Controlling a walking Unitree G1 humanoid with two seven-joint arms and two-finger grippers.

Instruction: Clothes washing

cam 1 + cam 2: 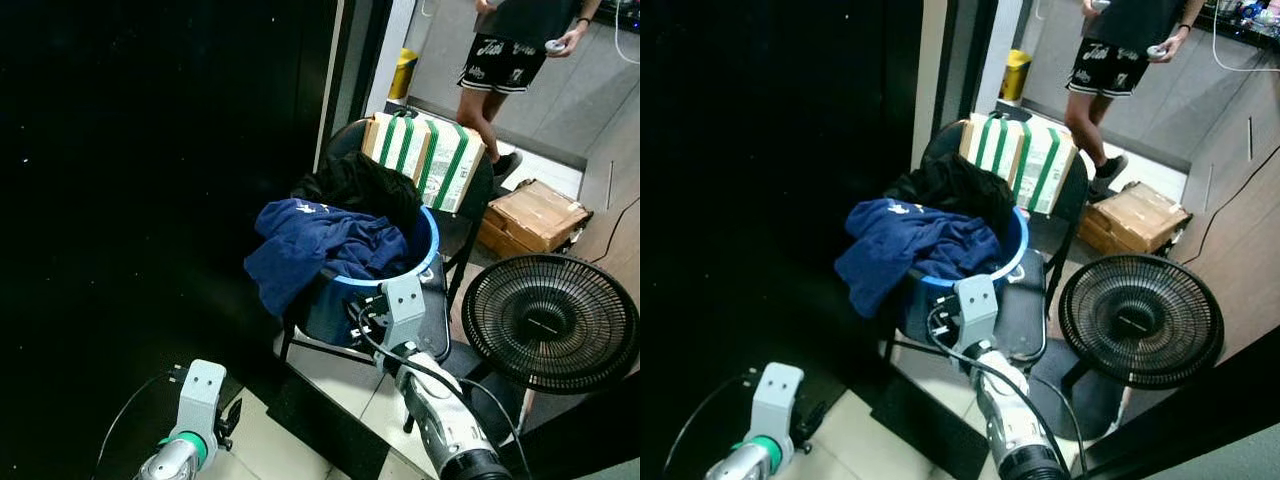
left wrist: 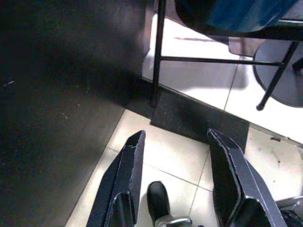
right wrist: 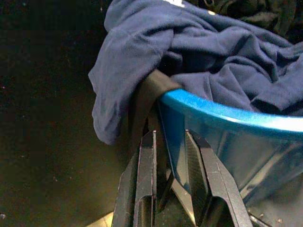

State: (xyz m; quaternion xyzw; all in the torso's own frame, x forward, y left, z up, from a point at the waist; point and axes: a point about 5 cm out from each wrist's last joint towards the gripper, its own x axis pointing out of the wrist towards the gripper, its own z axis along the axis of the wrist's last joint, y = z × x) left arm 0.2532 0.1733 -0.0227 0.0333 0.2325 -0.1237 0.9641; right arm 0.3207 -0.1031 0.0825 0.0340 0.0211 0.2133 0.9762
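**Right end effector at the rim of the laundry basin**

The blue basin [image 1: 425, 262] sits on the seat of a black chair [image 1: 440, 310], heaped with clothes: a navy garment [image 1: 310, 245] spills over the rim on the robot's left side, and a black garment [image 1: 360, 185] is piled behind it. Perched there, the load is within arm's reach rather than down on the floor.

The right end effector [image 3: 170, 156] is up against the basin's near wall, just below the rim. In the right wrist view its fingers [image 3: 196, 161] stand slightly apart, with the blue edge and a dark strap or fold between them; whether they actually pinch the rim I cannot tell. The approach looks aimed at the basin's edge, probably to lift or drag the whole load.

The left end effector [image 2: 177, 179] hangs low over the tiled floor [image 2: 189, 151], open and holding nothing, apparently idle.

A standing fan [image 1: 550, 322], cardboard boxes [image 1: 425, 155] and a person [image 1: 510, 50] stand behind
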